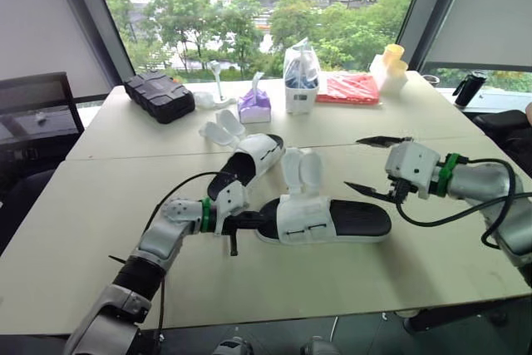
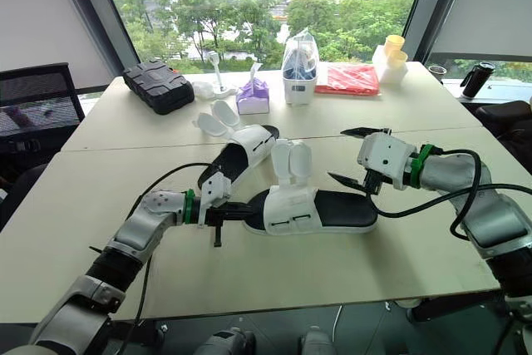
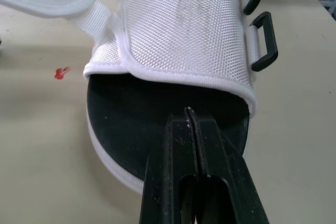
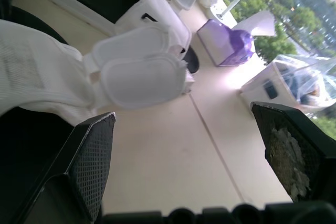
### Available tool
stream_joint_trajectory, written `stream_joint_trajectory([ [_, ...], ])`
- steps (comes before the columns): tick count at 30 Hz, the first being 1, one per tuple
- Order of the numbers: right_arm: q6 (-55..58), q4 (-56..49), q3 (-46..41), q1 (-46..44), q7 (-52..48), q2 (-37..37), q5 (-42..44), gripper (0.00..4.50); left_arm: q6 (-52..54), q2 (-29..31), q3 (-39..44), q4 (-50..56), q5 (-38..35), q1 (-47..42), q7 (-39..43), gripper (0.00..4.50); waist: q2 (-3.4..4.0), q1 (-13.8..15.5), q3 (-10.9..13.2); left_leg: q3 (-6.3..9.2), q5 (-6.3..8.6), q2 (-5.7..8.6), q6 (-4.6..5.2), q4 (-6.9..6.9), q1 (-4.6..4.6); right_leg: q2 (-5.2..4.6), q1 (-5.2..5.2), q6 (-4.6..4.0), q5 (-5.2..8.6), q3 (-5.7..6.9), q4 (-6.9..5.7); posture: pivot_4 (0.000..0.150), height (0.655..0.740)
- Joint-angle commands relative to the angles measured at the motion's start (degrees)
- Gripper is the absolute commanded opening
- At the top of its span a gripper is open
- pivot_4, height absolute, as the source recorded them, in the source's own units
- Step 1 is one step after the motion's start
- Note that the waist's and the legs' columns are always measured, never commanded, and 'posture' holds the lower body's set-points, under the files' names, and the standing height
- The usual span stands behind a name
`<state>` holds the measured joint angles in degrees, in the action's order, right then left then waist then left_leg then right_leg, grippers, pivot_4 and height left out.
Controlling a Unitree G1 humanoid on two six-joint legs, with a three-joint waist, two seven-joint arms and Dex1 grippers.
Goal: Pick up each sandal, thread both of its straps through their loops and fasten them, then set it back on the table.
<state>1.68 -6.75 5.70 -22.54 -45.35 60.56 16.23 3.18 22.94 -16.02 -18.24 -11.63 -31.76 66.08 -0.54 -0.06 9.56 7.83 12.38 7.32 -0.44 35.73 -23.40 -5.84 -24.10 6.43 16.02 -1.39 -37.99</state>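
The table (image 1: 83, 230) bears two sandals: near sandal (image 1: 309, 220), far sandal (image 1: 258, 152).

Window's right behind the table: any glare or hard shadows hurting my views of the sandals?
Left eye view: window bright, table evenly lit, soft shadow under the near sandal. Right wrist view: glare on the table beside the purple tissue box. Left wrist view: black footbed dark under the white upper.

No legible text, label, brand, number or sign anywhere.
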Motion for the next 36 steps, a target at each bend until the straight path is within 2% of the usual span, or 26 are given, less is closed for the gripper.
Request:
stream_joint_trajectory([
  [1, 6.0, -4.9, -4.1, 1.8, -0.8, -0.6, 2.1, 4.50, -1.4, -1.0, 0.2, -1.0, 1.1, -1.4, -0.2, 0.01, 0.00, 0.3, 0.0, -0.01, 0.03, 0.00, 0.06, 0.04, 0.00, 0.00, 0.01, 0.02, -0.01, 0.01, 0.00, 0.150, 0.7400],
  [7, 13.6, -8.4, -3.6, 10.1, -1.8, -2.5, 1.0, 4.50, -2.7, -2.9, -0.3, -3.5, 2.4, -2.0, -0.3, 0.01, -0.01, 0.9, 0.0, -0.01, 0.11, 0.00, 0.16, 0.20, 0.00, 0.00, 0.09, 0.04, -0.02, 0.04, 0.00, 0.150, 0.7400],
  [12, 14.8, -7.7, -3.8, 10.9, -1.3, -6.6, -0.2, 4.50, -3.1, -3.9, -0.3, -4.5, 2.8, -2.4, -0.1, 0.01, -0.01, 0.7, 0.0, -0.03, 0.12, 0.02, 0.18, 0.35, 0.00, -0.01, 0.17, 0.14, -0.08, 0.04, 0.01, 0.150, 0.7400],
  [30, 17.4, -5.6, -0.2, 8.7, -5.4, -11.6, -4.9, 4.50, -4.6, -8.0, -2.2, -9.8, 5.9, -4.0, 0.6, 0.01, -0.04, 0.8, 0.0, 0.01, 0.15, 0.06, 0.22, 0.39, 0.05, -0.01, 0.32, 0.18, -0.10, 0.12, 0.07, 0.150, 0.7400],
  [33, 17.7, -3.4, -1.8, 6.6, -7.9, -10.1, -4.5, 4.50, -4.1, -7.4, -3.3, -9.6, 7.0, -3.3, 1.6, 0.01, -0.03, 0.8, 0.0, 0.02, 0.15, 0.06, 0.23, 0.38, 0.08, 0.01, 0.34, 0.18, -0.10, 0.12, 0.07, 0.150, 0.7400],
  [36, 20.5, 2.2, -5.1, 0.8, -10.4, -9.2, -1.4, 4.50, -4.1, -7.2, -3.7, -9.6, 7.5, -3.1, 1.8, 0.01, -0.03, 0.7, 0.0, 0.02, 0.16, 0.07, 0.24, 0.40, 0.10, 0.03, 0.40, 0.18, -0.10, 0.15, 0.12, 0.150, 0.7400],
])
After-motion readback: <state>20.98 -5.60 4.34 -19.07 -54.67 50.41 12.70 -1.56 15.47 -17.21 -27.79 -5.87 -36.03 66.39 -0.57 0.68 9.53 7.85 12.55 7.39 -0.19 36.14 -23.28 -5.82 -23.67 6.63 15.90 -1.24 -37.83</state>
